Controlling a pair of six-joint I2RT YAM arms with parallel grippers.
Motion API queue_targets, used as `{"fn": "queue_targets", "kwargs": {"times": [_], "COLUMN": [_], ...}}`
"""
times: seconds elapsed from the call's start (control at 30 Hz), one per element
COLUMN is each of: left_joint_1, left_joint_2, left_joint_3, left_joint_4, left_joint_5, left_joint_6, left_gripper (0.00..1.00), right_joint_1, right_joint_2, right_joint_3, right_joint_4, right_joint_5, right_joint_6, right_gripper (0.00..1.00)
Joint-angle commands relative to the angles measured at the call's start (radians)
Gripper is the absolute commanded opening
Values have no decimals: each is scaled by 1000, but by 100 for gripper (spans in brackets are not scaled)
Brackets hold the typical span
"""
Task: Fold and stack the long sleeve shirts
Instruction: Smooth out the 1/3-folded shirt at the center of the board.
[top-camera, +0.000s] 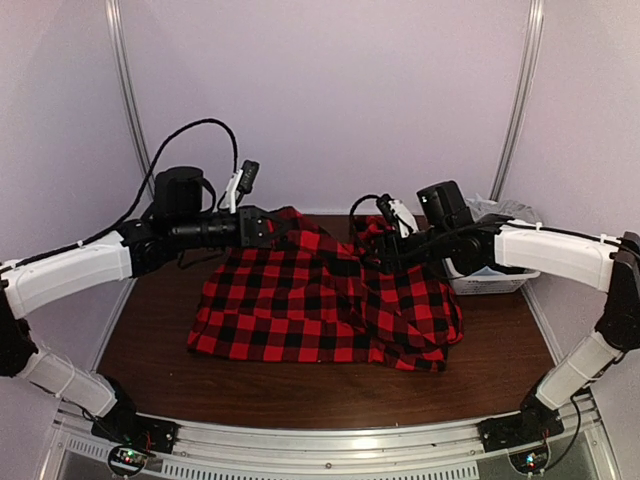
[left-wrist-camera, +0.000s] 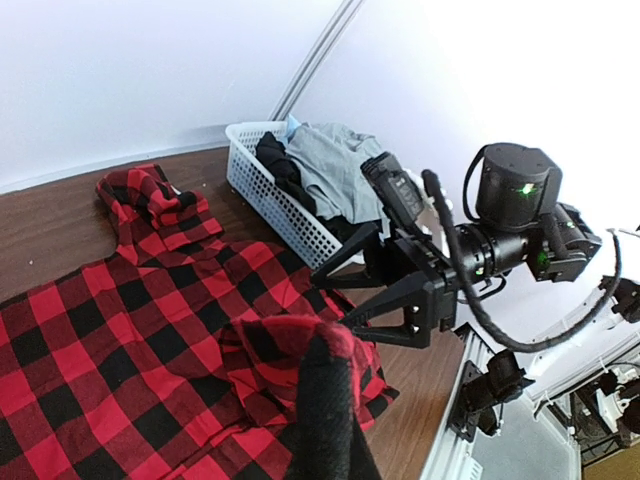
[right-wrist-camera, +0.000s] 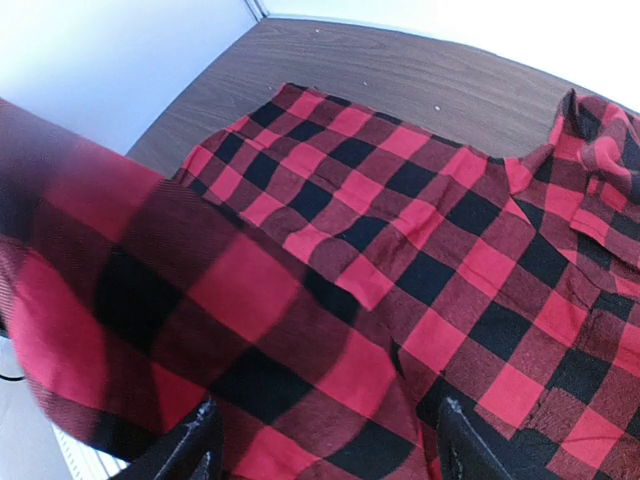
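Note:
The red-and-black check flannel shirt (top-camera: 320, 300) lies spread on the brown table, its right side bunched. My left gripper (top-camera: 283, 226) is at the shirt's far left edge and is shut on a raised fold of it. In the left wrist view that fold (left-wrist-camera: 290, 340) covers my fingers. My right gripper (top-camera: 368, 243) hovers over the shirt's far right part. Its jaws stand wide open, and its fingers (right-wrist-camera: 195, 445) are apart over the cloth. The left wrist view shows it open (left-wrist-camera: 328, 297) just beyond the raised fold. A blurred fold (right-wrist-camera: 150, 300) hangs close to the right wrist camera.
A white mesh basket (top-camera: 490, 283) with grey and black clothes stands at the far right, behind the right arm; it also shows in the left wrist view (left-wrist-camera: 262, 190). White walls close in the table's back and sides. Bare wood (top-camera: 330, 395) lies in front of the shirt.

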Motion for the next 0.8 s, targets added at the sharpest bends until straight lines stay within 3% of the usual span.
{"fn": "queue_targets", "kwargs": {"times": [0.0,0.23,0.47,0.63,0.77], "left_joint_1": [5,19,118,145,157], "left_joint_2": [-89,-155,-143,-101,-32], "left_joint_3": [-83,-177,-342,-370,-377], "left_joint_4": [-114,-283,-338,-362,-349], "left_joint_5": [-77,-235,-249,-263,-295], "left_joint_6": [-96,-51,6,39,61], "left_gripper": [0,0,1,13,14], "right_joint_1": [-4,-4,-4,-2,-2], "right_joint_2": [-34,-34,-9,26,57], "right_joint_3": [-76,-133,-209,-228,-222], "right_joint_4": [2,-31,-11,0,4], "right_joint_5": [89,122,127,124,133], "right_joint_6": [27,29,44,46,42], "right_gripper": [74,74,74,73,73]}}
